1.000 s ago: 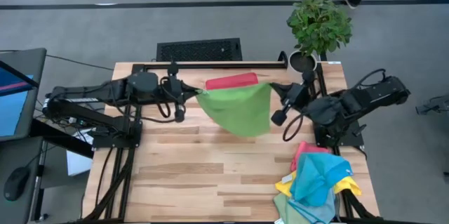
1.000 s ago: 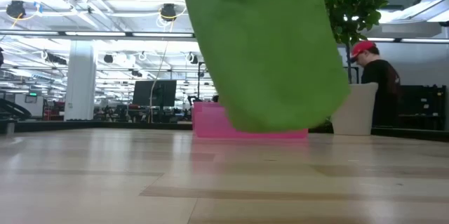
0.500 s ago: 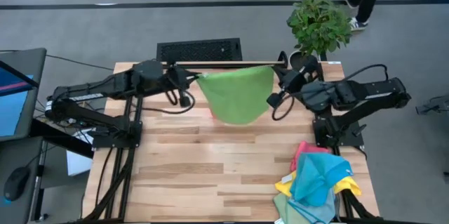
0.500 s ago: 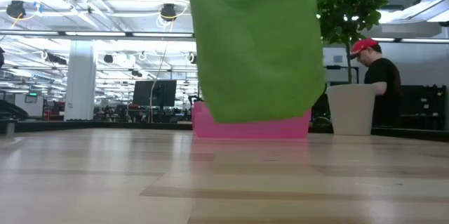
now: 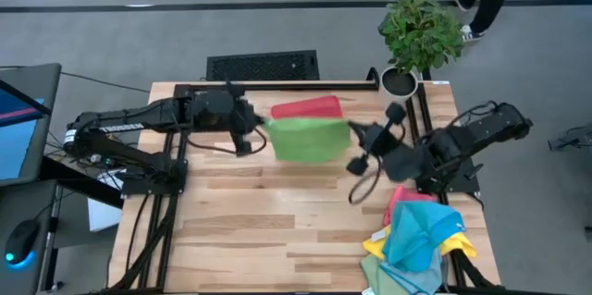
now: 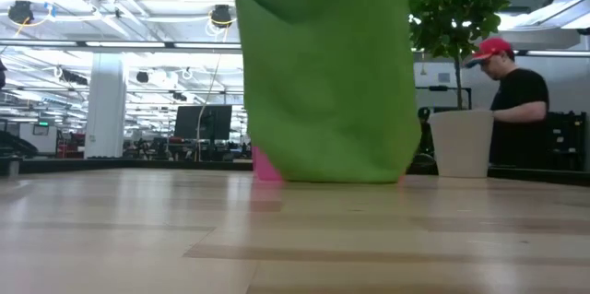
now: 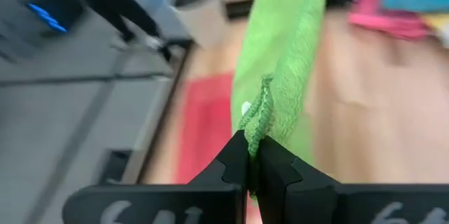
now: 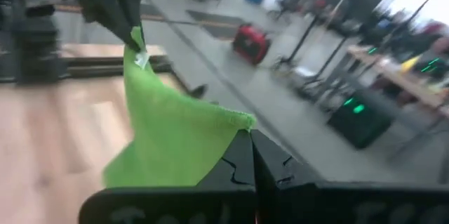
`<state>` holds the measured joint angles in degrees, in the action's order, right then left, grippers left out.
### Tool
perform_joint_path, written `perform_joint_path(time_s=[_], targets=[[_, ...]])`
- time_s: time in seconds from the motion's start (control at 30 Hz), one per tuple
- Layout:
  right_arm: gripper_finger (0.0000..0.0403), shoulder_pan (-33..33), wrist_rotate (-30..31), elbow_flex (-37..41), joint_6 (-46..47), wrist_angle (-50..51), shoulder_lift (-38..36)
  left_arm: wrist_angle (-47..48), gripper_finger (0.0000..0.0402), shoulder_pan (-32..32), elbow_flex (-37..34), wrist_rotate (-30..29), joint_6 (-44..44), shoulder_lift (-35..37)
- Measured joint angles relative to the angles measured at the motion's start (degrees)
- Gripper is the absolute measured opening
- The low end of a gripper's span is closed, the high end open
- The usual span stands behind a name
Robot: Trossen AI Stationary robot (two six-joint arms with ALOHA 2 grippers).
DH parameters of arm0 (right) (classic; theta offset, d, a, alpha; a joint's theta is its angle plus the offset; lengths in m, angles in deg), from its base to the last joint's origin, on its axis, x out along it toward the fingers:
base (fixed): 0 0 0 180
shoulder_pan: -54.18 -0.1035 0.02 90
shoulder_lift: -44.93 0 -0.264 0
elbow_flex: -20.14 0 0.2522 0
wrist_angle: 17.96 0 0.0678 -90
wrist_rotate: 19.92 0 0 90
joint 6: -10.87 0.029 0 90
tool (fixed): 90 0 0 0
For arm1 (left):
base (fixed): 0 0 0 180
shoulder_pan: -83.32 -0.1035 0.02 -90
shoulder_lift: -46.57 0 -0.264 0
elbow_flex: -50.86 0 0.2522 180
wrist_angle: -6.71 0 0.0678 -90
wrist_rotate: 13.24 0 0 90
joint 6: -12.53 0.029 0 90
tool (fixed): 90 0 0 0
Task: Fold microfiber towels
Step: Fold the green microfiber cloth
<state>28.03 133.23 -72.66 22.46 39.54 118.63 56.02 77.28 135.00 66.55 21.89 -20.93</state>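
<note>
A green microfiber towel (image 5: pixel 310 140) hangs between my two grippers over the far middle of the table, in front of the red tray (image 5: pixel 307 107). My left gripper (image 5: pixel 260 128) is shut on its upper left corner and my right gripper (image 5: pixel 352 132) on its upper right corner. In the low view the green towel (image 6: pixel 327 82) hangs as a broad sheet. Its lower edge (image 6: pixel 332 180) is close to the tabletop; whether it touches I cannot tell. More towels, blue, yellow, pink and green, lie heaped (image 5: pixel 418 237) at the near right corner. My left gripper pinches the towel's upper corner by its hemmed edge (image 7: pixel 258 120) between its two fingers. The fingers come from the table's left, slanting down. The towel hangs below and away from them toward the other gripper. My right gripper pinches the opposite upper corner (image 8: pixel 243 121) between its two fingers, coming from the table's right and nearly level. The top edge runs from here to the corner with the white tag (image 8: pixel 142 59) at my left gripper. The rest hangs down below.
The red tray lies on the table behind the towel. A potted plant (image 5: pixel 421 31) stands at the far right corner. A person in a red cap (image 6: pixel 516 100) stands beyond the table. Bare wood (image 5: pixel 268 221) lies in the near middle and left.
Both grippers first carried the towel up and toward the far edge, then came down and back toward the near edge. The towel's lower edge hung in front of the tray and has now sunk a little, close to the tabletop. Its billow is gone, and it hangs straighter.
</note>
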Motion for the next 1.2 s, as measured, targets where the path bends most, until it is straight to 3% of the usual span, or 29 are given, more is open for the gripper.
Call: perform_joint_path(time_s=[0.23,0.6,0.73,0.97,1.2], targets=[[0.0006,-10.2,-0.3,0.0,28.5,15.0,7.7,0.4,0.0001,9.8,-5.2,7.0,-10.5,0.0],[0.0008,-22.5,-2.3,0.1,52.5,14.2,17.1,-15.0,0.0001,24.3,-16.1,6.9,-22.3,0.0],[0.0008,-25.1,-6.5,0.0,60.8,13.8,19.4,-21.8,0.0,27.9,-19.7,6.9,-26.2,0.0],[0.0008,-25.6,-11.9,0.0,65.8,14.5,23.8,-23.0,0.0,30.4,-24.5,6.3,-29.5,0.0],[0.0008,-22.1,-16.1,0.0,74.3,25.3,24.0,-23.3,0.0,27.8,-26.4,-1.2,-25.8,0.0]])
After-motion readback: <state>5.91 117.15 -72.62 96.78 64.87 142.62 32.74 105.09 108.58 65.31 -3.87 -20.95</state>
